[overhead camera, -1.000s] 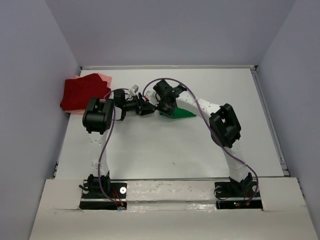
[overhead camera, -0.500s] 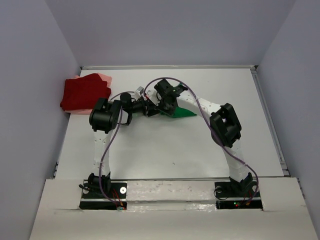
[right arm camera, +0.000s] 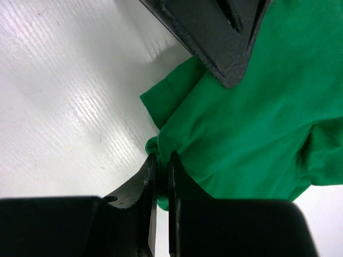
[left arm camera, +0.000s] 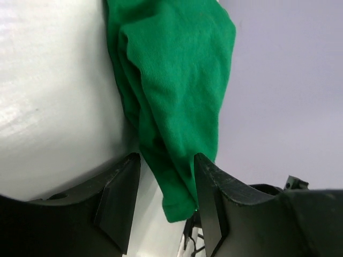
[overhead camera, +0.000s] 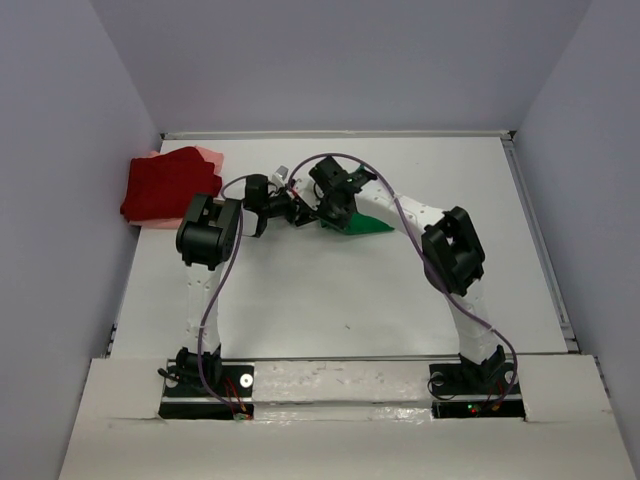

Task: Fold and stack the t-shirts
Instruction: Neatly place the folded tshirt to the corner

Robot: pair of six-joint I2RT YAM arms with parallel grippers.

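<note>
Top view: left pincer (overhead camera: 300, 212) and right pincer (overhead camera: 330, 216) tip to tip at the green t-shirt (overhead camera: 362, 225) on the counter (overhead camera: 330, 300). Dark red t-shirt (overhead camera: 168, 186) on pale pink t-shirt (overhead camera: 212, 156), well beyond the left pincer, probably a stack begun.

Left wrist view: fingers apart, straddling a green fold, seemingly lining up a grasp.

Right wrist view: clamped on a pinched green edge, steadying it for the partner.

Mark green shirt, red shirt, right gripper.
green shirt (left arm camera: 177, 80): left wrist view, middle of the cloth.
red shirt (overhead camera: 168, 187): top view, centre of the fold.
right gripper (right arm camera: 161, 161): right wrist view, between its fingertips.
</note>
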